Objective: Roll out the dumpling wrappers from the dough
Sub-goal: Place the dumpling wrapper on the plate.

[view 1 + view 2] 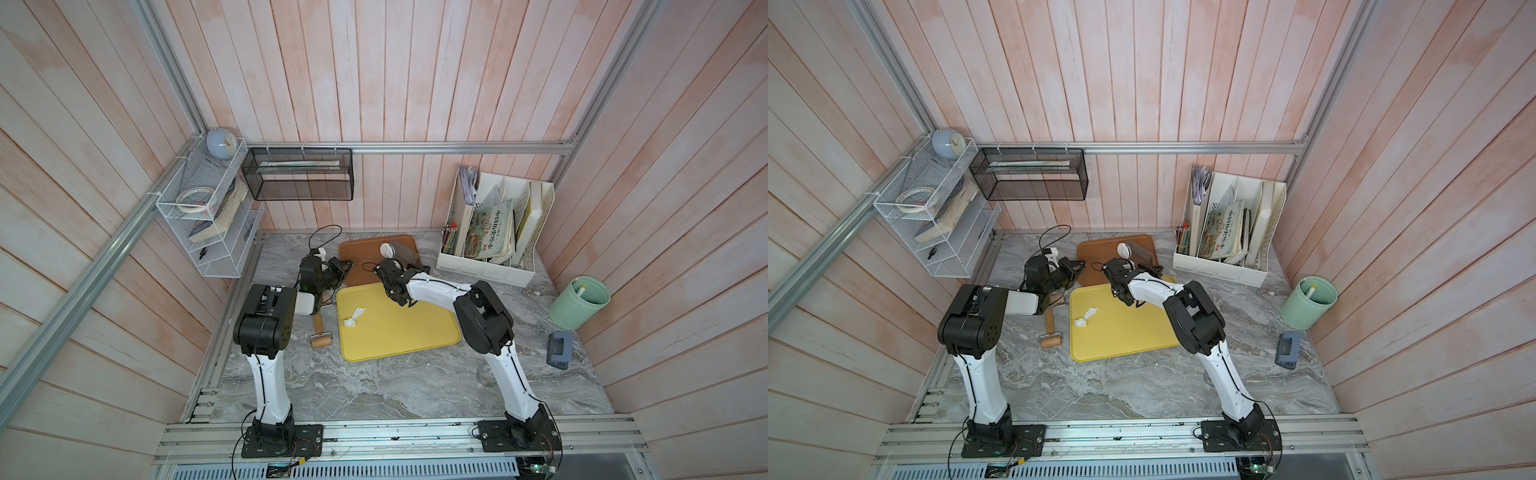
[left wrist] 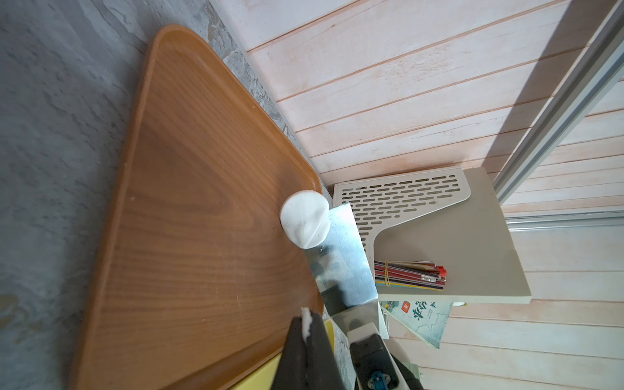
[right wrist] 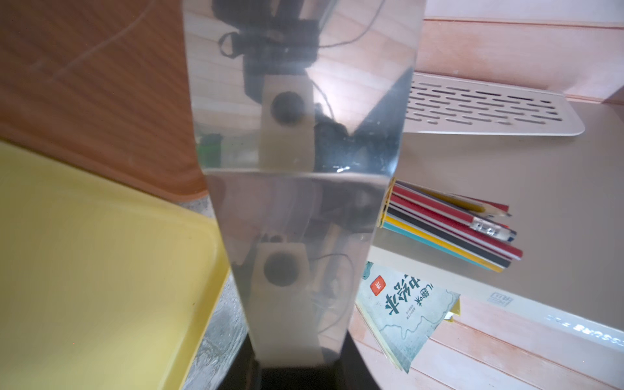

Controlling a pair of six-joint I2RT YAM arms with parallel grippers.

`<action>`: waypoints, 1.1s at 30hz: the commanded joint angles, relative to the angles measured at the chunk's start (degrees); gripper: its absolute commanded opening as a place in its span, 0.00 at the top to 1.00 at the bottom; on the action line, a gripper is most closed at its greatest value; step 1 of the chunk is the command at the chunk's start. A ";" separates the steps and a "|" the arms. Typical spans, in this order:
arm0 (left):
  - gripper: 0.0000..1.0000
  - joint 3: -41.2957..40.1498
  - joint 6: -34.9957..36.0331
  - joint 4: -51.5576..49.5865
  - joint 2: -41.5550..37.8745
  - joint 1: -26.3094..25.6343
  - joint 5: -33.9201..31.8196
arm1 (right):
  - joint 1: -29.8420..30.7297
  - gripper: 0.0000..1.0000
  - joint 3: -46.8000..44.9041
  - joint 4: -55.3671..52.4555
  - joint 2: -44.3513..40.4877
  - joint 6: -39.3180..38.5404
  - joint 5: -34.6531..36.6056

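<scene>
One round white dumpling wrapper (image 1: 387, 249) (image 1: 1124, 250) (image 2: 305, 219), creased, lies at the back right of the brown wooden tray (image 1: 361, 257) (image 2: 189, 202). It touches the tip of a shiny metal scraper blade (image 2: 341, 256) (image 3: 297, 101) (image 1: 405, 251). My right gripper (image 3: 290, 368) (image 1: 417, 268) is shut on the scraper's black handle. At the brown tray's front left edge hovers my left gripper (image 2: 305, 320) (image 1: 343, 266), shut, with a crumb of white dough stuck between its tips. The dough is out of view; only ragged white scraps (image 1: 354, 316) (image 1: 1086, 316) lie on the yellow tray (image 1: 399, 336) (image 3: 84, 253).
A wooden rolling pin (image 1: 320, 332) lies on the marble table left of the yellow tray. A white file organizer (image 1: 490, 232) with books stands right behind the scraper. A green bin (image 1: 579, 302) and a grey hole punch (image 1: 559, 349) sit at the far right.
</scene>
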 commanded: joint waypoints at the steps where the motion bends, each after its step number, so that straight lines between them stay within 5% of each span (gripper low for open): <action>1: 0.98 -0.35 1.62 0.75 -0.84 0.46 1.09 | -1.69 1.00 0.06 4.45 -2.25 -2.21 3.31; 15: 0.98 -0.13 4.22 -1.50 -0.98 0.54 0.96 | -5.40 1.00 -0.23 3.11 -4.49 0.11 1.53; 23: 0.94 -0.91 10.16 -10.12 -8.54 0.52 1.36 | -4.67 1.00 10.55 -21.68 -10.27 26.28 -19.62; 33: 0.61 -10.80 26.51 -32.96 -34.90 -0.06 -5.32 | -4.55 1.00 -18.30 -24.41 -42.30 52.75 -47.84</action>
